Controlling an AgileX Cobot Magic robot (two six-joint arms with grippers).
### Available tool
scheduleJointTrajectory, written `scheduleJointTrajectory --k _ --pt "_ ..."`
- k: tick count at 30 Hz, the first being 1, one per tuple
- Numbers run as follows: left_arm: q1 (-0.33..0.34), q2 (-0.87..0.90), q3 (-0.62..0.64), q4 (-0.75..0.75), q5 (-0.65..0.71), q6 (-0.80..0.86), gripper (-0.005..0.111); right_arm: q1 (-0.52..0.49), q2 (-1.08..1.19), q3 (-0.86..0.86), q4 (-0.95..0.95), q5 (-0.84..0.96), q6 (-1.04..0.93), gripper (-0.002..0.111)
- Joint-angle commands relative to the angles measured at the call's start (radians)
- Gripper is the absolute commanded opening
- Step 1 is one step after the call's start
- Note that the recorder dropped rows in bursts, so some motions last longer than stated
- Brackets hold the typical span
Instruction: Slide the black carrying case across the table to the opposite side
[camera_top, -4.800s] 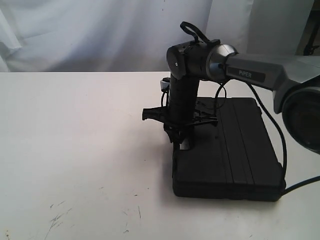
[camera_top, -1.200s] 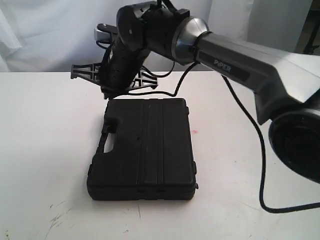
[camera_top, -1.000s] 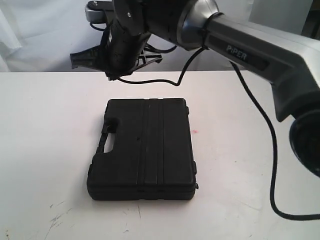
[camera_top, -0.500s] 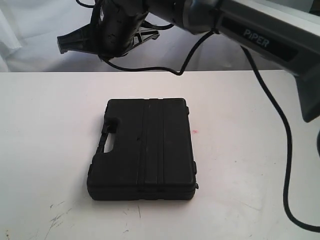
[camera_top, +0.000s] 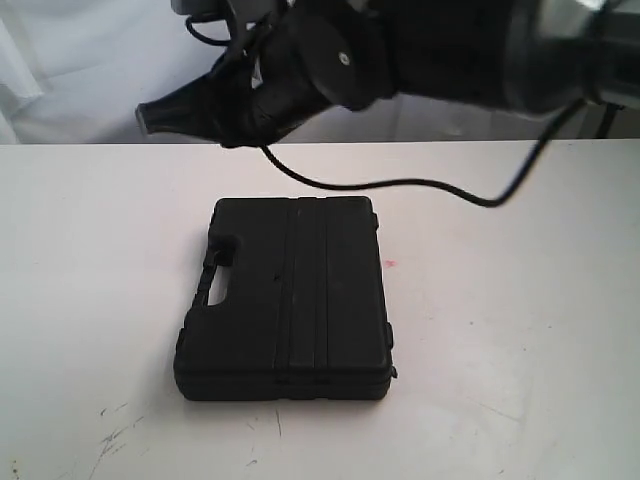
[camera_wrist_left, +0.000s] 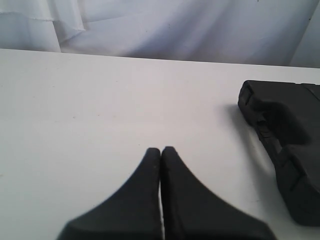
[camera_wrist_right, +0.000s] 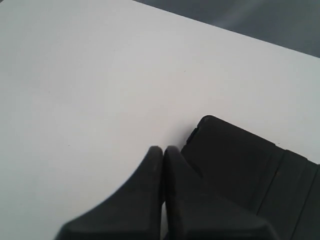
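Note:
The black carrying case lies flat on the white table, left of centre, its handle side facing left. My right gripper hangs shut in the air above and behind the case, touching nothing; its arm fills the top of the exterior view, blurred. In the right wrist view the shut right gripper is over bare table, with a corner of the case beside it. The left gripper is shut and empty, well apart from the case. It does not show in the exterior view.
A tiny red spot marks the table just right of the case. Dark scratches sit near the front left edge. White cloth hangs behind the table. A black cable droops from the right arm.
The case went from the right side to left of centre, then stayed put. The right arm has lifted off it and risen, swinging closer to the camera.

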Motion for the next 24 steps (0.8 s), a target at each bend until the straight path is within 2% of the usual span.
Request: scheduleJointTrajectory --k 1,6,10,20,24 --pt "0.002 -0.004 0.004 -0.002 -0.014 -0.001 0.000 -0.025 -0.135 0.247 -0.023 -0.221 -0.010 0.000" --pt "0.002 -0.004 0.004 -0.002 -0.014 -0.001 0.000 -0.049 -0.274 0.440 -0.121 -0.377 -0.010 0.000" --pt "0.002 -0.004 0.004 -0.002 -0.014 -0.001 0.000 -0.083 -0.385 0.544 -0.190 -0.390 -0.018 0.000" --pt "0.002 -0.004 0.004 -0.002 -0.014 -0.001 0.000 -0.194 -0.593 0.731 -0.190 -0.399 -0.018 0.000" --pt "0.002 -0.004 0.004 -0.002 -0.014 -0.001 0.000 -0.246 -0.680 0.817 -0.190 -0.470 -0.018 0.000"
